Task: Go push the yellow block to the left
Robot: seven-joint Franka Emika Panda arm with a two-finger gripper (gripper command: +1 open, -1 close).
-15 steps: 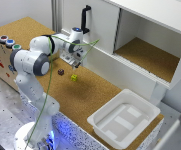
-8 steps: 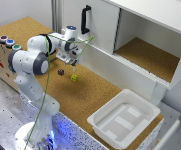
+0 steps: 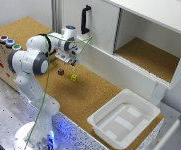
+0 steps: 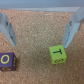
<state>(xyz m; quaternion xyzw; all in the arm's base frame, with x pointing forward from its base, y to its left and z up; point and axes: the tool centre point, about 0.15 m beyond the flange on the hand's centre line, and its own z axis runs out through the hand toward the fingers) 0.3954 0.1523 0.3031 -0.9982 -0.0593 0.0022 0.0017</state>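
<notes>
The yellow block is a tiny bright cube on the cork tabletop, with a small dark maroon block just to the exterior view's left of it. My gripper hangs a little above and behind the yellow block, jaws open and empty. In the wrist view the yellow block carries a letter T and lies near one grey finger; the dark block with an O is at the frame's edge. The other finger stands apart.
A white plastic tray sits on the cork at the exterior view's right. A white cabinet with an open compartment and a black handle stands behind. A wooden box with coloured buttons is at the left.
The arm has shifted slightly toward the exterior view's left and its jaws have opened. The blocks have not moved.
</notes>
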